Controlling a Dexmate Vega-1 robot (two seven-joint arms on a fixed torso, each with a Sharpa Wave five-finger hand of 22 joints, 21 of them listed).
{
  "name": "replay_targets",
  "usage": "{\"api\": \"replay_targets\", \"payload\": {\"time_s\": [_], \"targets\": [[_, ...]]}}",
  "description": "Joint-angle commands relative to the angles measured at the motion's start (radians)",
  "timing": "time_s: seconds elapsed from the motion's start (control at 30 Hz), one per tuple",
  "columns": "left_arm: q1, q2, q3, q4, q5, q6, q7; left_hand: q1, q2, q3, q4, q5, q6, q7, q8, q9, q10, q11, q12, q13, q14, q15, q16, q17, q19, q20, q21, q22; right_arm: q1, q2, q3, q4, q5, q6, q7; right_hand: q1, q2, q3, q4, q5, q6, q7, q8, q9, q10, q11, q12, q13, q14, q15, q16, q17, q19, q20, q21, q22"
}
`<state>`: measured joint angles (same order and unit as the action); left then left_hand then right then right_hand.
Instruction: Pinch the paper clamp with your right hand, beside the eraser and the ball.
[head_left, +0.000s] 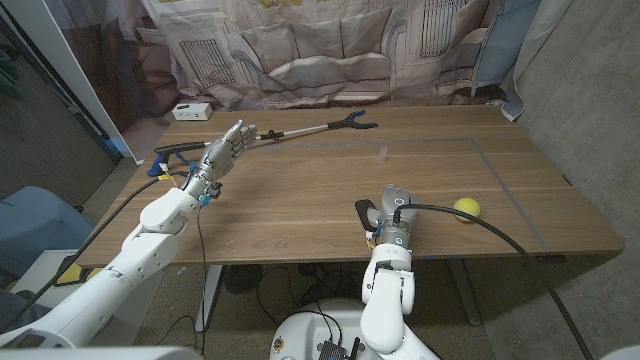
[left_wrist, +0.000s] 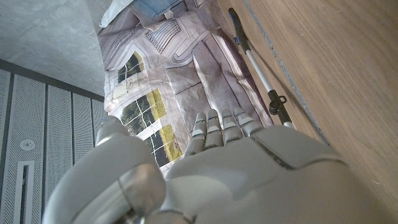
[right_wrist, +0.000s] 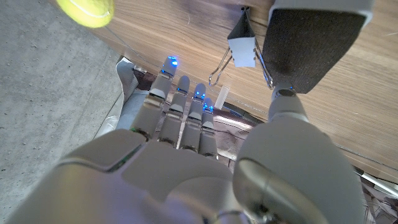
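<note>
Right hand (head_left: 392, 212) sits at the table's (head_left: 300, 200) near edge, roughly 6 o'clock on the tabletop, standing over the wood with fingers (right_wrist: 180, 109) extended side by side and the thumb (right_wrist: 314, 43) set apart; it holds nothing I can see. Paper clamp (right_wrist: 241, 45) lies on the wood just beside the thumb tip, black body with white label, wire handles pointing toward the fingers; whether the thumb touches it is hard to tell from the wrist view. Yellow ball (head_left: 466, 209) rests near the hand at its 3 o'clock, not touching. Left hand (head_left: 222, 152) is at about 10 o'clock on the table, fingers straight and close together, empty, held near a long reach-grabber tool (head_left: 300, 131) that lies from 10 toward 12 o'clock. White box (head_left: 191, 111) sits at the far left corner, patterned curtain (head_left: 330, 50) behind the table.
</note>
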<state>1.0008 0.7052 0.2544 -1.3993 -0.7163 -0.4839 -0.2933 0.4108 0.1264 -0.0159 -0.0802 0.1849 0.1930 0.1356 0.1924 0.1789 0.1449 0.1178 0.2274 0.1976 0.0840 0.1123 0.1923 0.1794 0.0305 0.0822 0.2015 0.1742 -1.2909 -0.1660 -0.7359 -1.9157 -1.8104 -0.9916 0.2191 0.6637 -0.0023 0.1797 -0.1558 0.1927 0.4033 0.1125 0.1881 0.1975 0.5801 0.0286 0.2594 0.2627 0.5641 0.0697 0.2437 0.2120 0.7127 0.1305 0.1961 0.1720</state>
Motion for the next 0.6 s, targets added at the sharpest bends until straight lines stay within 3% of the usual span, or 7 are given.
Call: {"api": "replay_targets", "payload": {"time_s": [0.03,0.6], "targets": [[-0.019,-0.012,0.009,0.022,-0.007,0.005,-0.014,0.003,-0.001,0.004,0.0,-0.002,0.01,0.012,0.001,0.002,0.009,0.002,-0.001,0.003,0.003,0.003,-0.002,0.001,-0.003,0.008,-0.005,0.005,0.0,0.008,0.01,0.01,0.007,0.007,0.002,0.015,0.002,0.005,0.002,-0.002,-0.001,0.002,0.002,0.005,0.005,-0.002,0.012,0.006,0.003,-0.003,0.0,0.002,0.003,-0.002,0.0,0.004],[-0.028,-0.014,0.006,0.046,-0.016,0.002,-0.031,0.001,-0.001,0.005,0.0,-0.002,0.011,0.011,0.0,0.002,0.01,0.005,-0.001,0.003,0.004,0.003,-0.002,0.001,-0.003,0.008,-0.005,0.005,0.012,0.017,0.003,0.03,-0.01,-0.01,0.018,0.021,0.011,0.009,0.008,-0.008,0.039,-0.001,0.016,0.005,0.052,-0.014,0.044,0.016,0.002,-0.025,-0.004,0.008,0.019,-0.011,0.006,0.003]]}}
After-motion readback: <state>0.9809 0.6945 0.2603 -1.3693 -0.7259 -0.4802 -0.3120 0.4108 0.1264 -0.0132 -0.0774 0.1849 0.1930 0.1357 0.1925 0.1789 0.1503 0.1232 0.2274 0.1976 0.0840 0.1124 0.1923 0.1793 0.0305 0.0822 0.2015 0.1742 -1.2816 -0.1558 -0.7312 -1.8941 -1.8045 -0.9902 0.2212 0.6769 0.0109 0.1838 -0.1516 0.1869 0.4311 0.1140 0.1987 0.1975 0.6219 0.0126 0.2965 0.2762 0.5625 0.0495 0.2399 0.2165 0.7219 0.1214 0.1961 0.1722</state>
